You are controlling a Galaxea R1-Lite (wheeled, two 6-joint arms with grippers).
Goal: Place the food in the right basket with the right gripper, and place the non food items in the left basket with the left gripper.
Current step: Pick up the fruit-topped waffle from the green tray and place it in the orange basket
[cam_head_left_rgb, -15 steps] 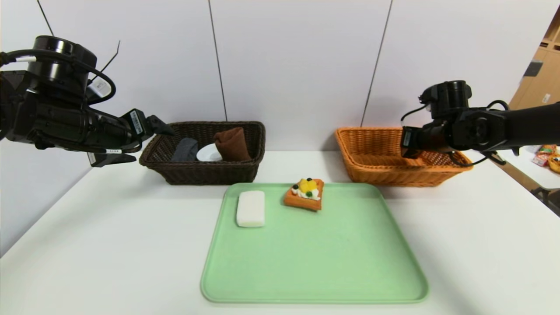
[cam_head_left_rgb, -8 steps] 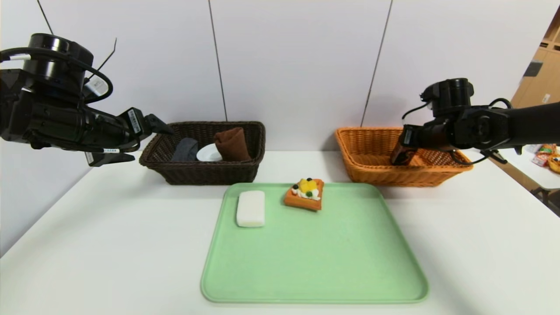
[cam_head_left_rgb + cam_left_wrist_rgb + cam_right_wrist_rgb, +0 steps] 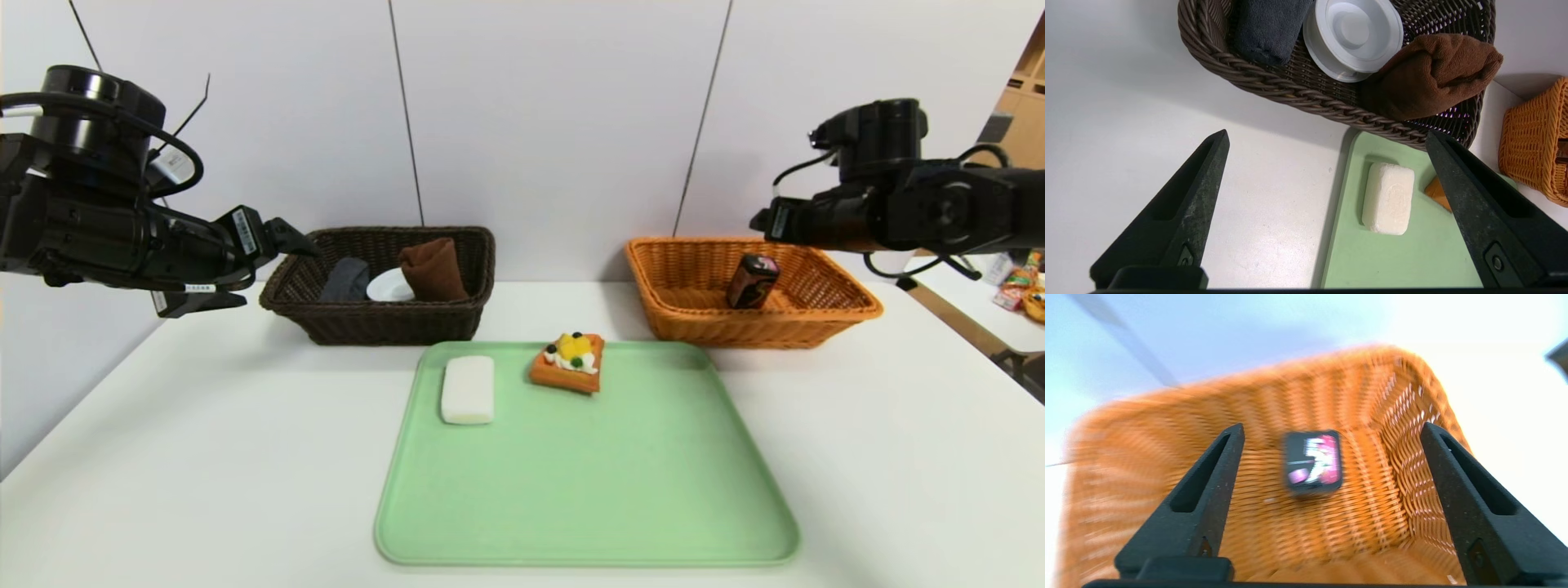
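Observation:
A white soap bar (image 3: 468,389) and an orange toy waffle topped with fruit (image 3: 569,362) lie at the back of the green tray (image 3: 588,490). My left gripper (image 3: 282,272) is open and empty, hovering left of the dark brown basket (image 3: 384,322). In the left wrist view it (image 3: 1327,134) looks down on the soap (image 3: 1388,198). My right gripper (image 3: 763,220) is open and empty above the orange basket (image 3: 702,327). A dark snack packet (image 3: 752,281) stands in that basket, below the open gripper (image 3: 1332,428) in the right wrist view (image 3: 1313,463).
The brown basket holds a grey cloth (image 3: 346,279), a white dish (image 3: 390,285) and a brown cloth (image 3: 433,269). A white wall stands close behind both baskets. Bare white table surrounds the tray. Packets lie on another surface at the far right (image 3: 1020,290).
My right gripper rose out of the orange basket and let go of the dark packet, which now stands there alone. The left arm has barely shifted.

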